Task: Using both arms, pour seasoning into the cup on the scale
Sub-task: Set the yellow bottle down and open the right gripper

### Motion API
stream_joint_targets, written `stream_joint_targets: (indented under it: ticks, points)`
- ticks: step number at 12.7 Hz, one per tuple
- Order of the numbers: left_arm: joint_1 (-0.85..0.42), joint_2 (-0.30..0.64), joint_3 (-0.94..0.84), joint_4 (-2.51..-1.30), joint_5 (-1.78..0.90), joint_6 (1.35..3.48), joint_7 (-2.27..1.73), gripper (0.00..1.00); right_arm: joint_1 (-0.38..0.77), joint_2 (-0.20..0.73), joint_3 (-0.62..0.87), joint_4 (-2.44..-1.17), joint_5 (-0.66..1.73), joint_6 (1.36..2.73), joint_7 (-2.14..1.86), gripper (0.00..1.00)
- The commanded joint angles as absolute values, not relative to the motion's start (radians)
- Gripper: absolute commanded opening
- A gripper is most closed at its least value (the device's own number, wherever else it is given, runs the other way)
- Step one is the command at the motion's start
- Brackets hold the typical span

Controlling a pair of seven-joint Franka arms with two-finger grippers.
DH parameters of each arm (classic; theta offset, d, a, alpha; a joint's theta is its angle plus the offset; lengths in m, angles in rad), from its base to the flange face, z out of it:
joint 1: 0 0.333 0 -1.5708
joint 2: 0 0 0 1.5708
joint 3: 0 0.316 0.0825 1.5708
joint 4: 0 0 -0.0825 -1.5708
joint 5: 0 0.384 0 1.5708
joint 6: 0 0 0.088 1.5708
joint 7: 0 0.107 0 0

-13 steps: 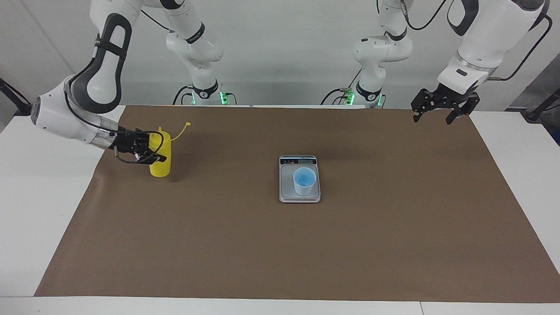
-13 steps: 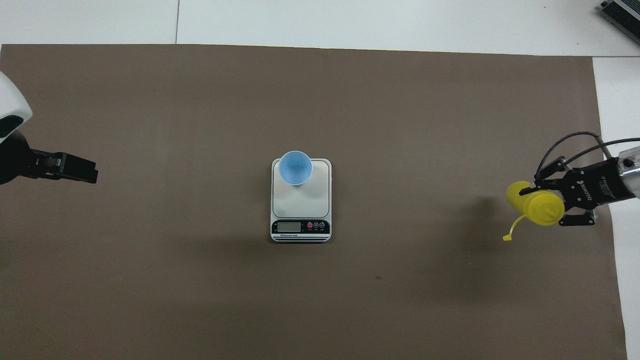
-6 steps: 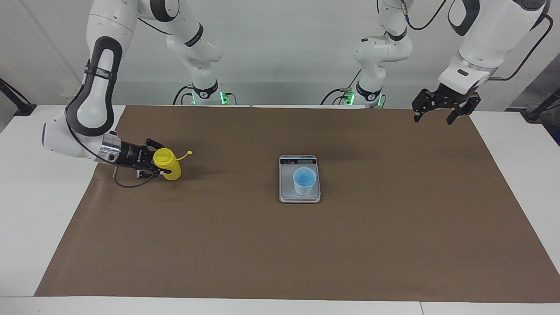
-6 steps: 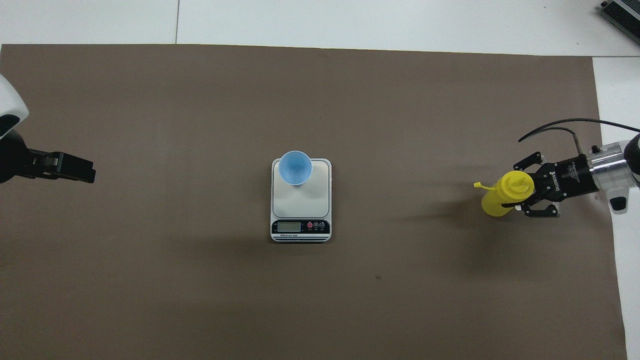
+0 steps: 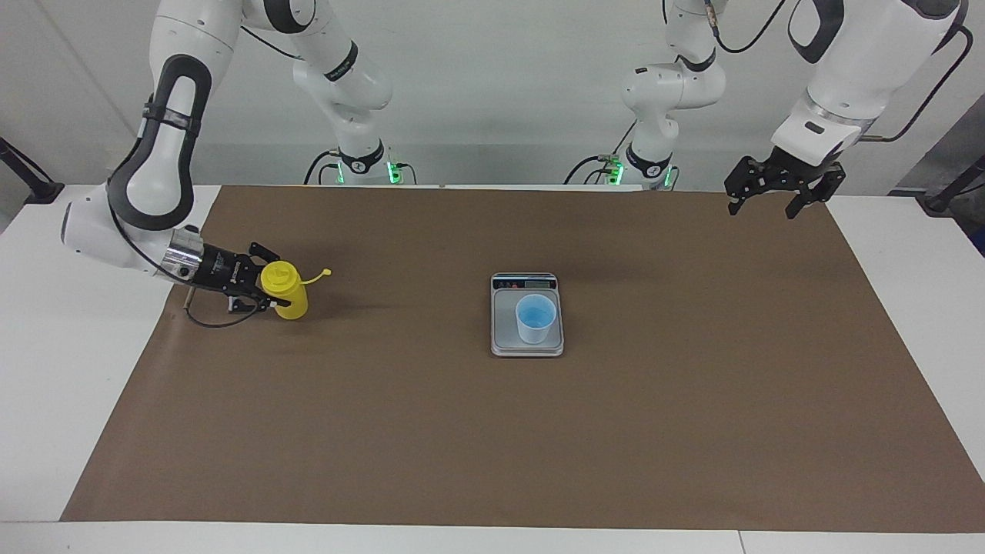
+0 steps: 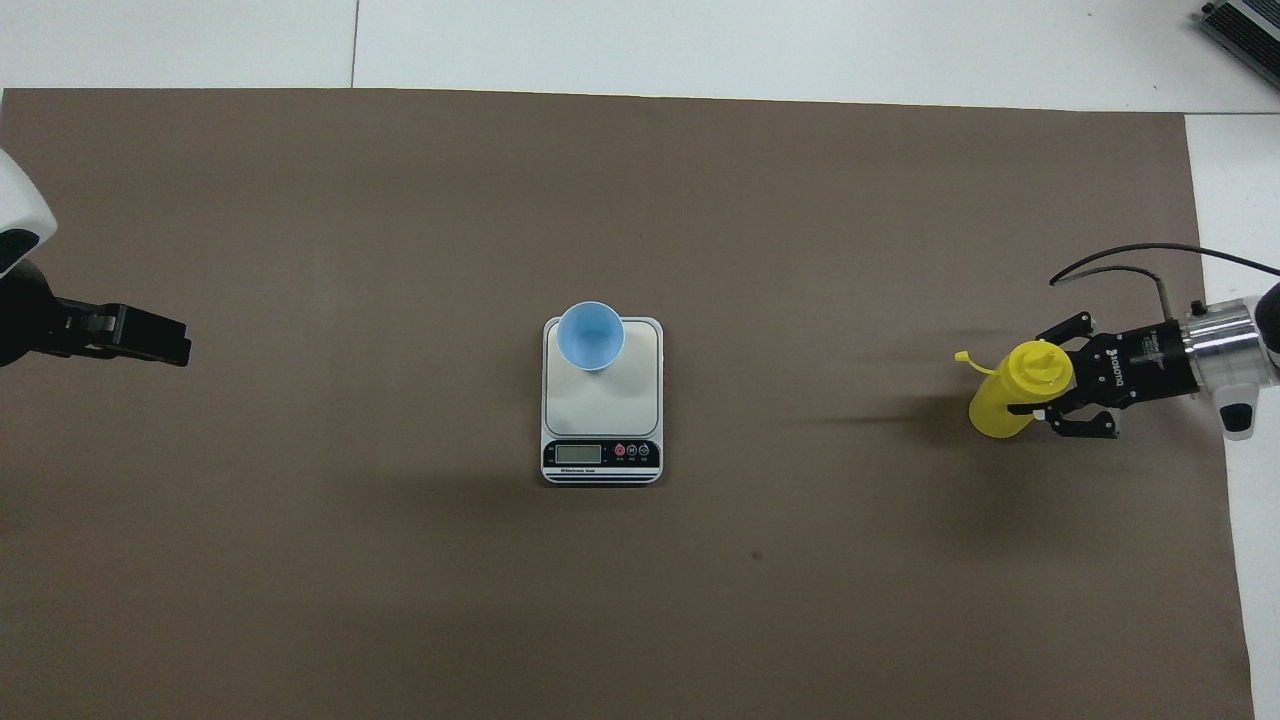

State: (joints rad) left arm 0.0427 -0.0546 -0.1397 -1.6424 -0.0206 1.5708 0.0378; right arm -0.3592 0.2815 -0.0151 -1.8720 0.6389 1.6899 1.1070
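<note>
The yellow seasoning bottle is tilted, its nozzle end leaning away from the robots, low over the mat at the right arm's end. It also shows in the overhead view. Its cap hangs on the tether. My right gripper is shut on the bottle's upper part. The light blue cup stands upright on the scale at mid table, at the plate's end away from the display. My left gripper waits open, raised over the mat's left-arm end.
A brown mat covers most of the white table. A dark device's corner lies at the table's corner farthest from the robots, at the right arm's end.
The right gripper has tipped the bottle from upright to tilted and carried it a little toward the scale, then slightly back. The left arm has barely moved.
</note>
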Motion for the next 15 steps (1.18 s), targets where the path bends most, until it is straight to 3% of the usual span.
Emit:
stream_joint_targets:
  ticks: [1, 6, 10, 15]
  points:
    - [0.051, -0.08, -0.141, -1.664, -0.026, 1.568, 0.048, 1.0, -0.351, 0.223, -0.009, -1.891, 0.528, 1.689, 1.114, 1.0]
    - [0.051, -0.08, -0.14, -1.664, -0.026, 1.568, 0.048, 1.0, -0.403, 0.2, -0.021, -1.908, 0.502, 1.672, 0.962, 1.0]
    - [0.051, -0.08, -0.141, -1.664, -0.026, 1.568, 0.048, 1.0, -0.387, 0.056, -0.009, -1.891, 0.384, 1.674, 0.849, 1.0]
    - [0.051, -0.08, -0.141, -1.664, -0.026, 1.568, 0.048, 1.0, -0.198, -0.055, -0.008, -1.888, 0.267, 1.683, 0.758, 1.0]
